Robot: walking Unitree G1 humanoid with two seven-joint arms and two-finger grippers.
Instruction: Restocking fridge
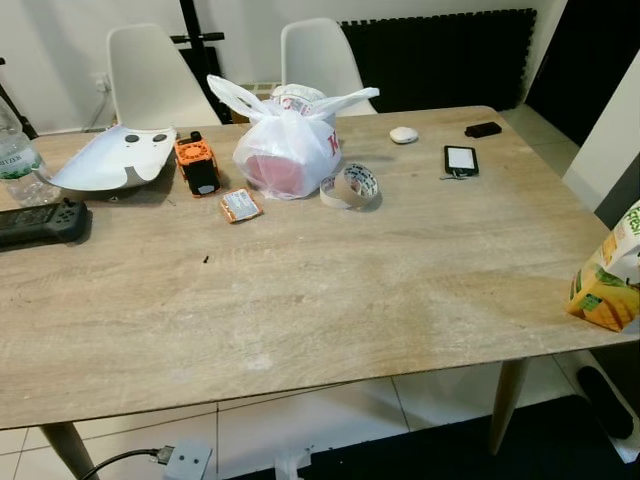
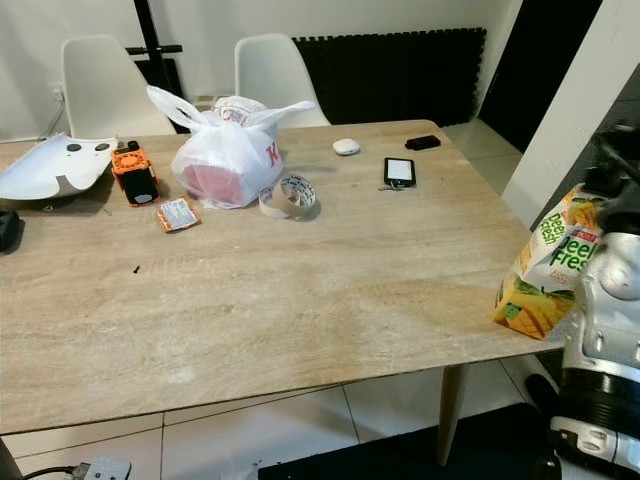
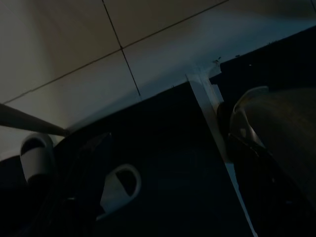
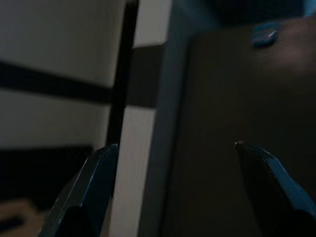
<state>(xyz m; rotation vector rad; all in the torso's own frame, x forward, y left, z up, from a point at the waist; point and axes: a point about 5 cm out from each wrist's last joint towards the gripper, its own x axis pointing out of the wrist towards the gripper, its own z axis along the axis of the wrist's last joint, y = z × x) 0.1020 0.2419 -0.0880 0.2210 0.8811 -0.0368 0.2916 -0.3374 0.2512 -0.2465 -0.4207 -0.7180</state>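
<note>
Juice carton (image 2: 545,265) stands upright at the table's (image 2: 300,290) right edge, nearest our right gripper (image 4: 173,158), whose fingers are spread wide and empty.

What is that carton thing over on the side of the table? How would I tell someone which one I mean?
Start at the long wooden table and follow its near edge to the robot's right end. There, right at the corner, stands the juice carton, upright and apart from the clutter at the far side. It is the only yellow and green box on the table, printed with fruit and leaves.
</note>
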